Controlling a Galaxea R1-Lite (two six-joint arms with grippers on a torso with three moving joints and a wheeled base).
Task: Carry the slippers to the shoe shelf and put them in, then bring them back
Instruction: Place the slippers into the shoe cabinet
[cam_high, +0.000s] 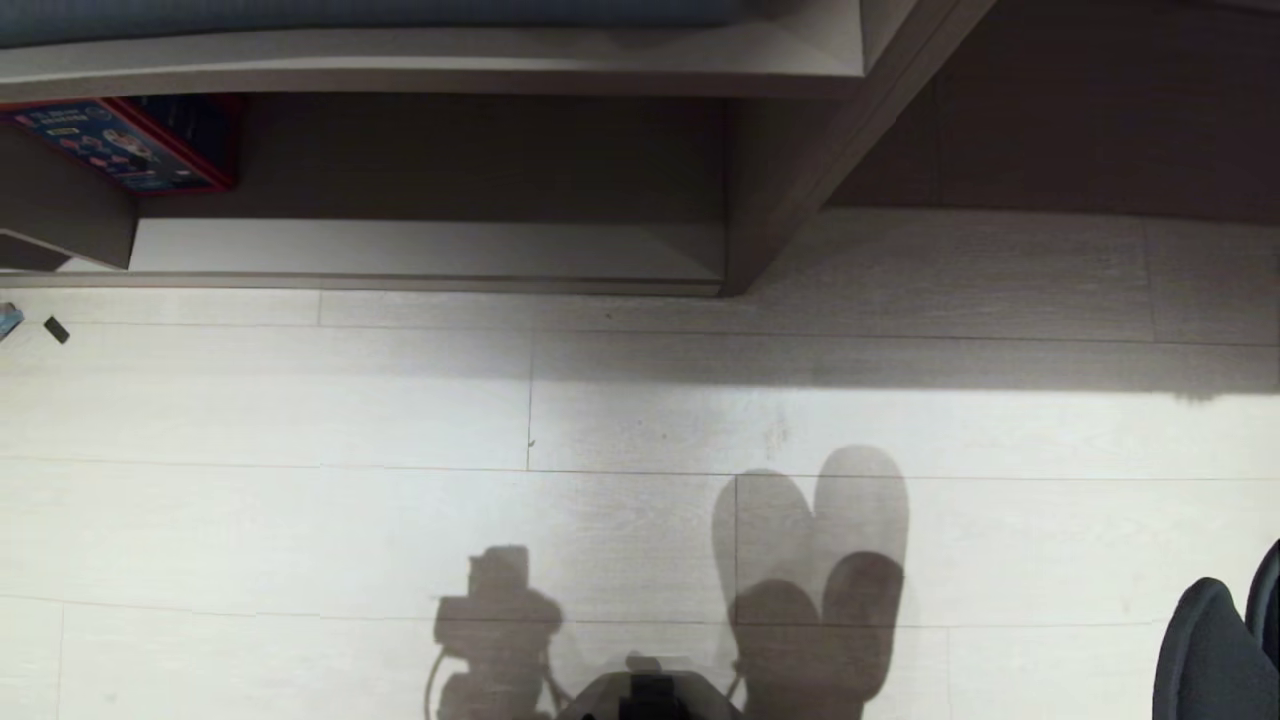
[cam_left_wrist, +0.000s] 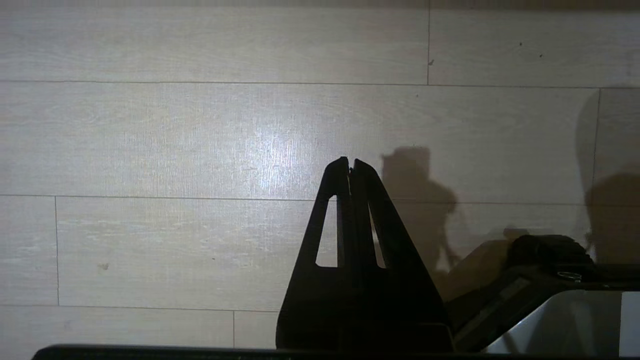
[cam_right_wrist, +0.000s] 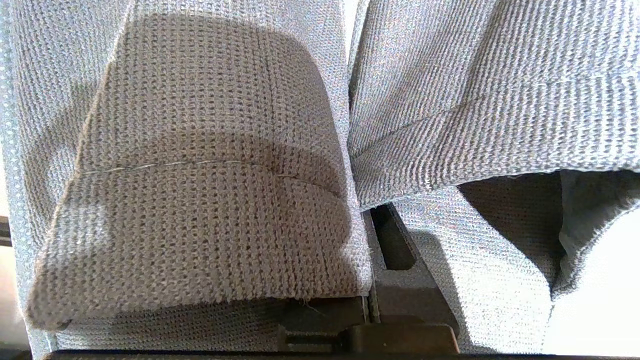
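Ahead on the floor, taupe wood-grain shoe shelf (cam_high: 430, 250) sits open. Right tool (cam_right_wrist: 372, 300) clenched on grey knit slippers (cam_right_wrist: 200, 175); left tool (cam_left_wrist: 350, 162) clenched, empty. Approach square, stay low, clear the divider.

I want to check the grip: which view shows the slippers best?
The right wrist view: the slippers fill it, knit uppers side by side. The head view shows only a dark edge and their shadow. The left wrist view shows none.
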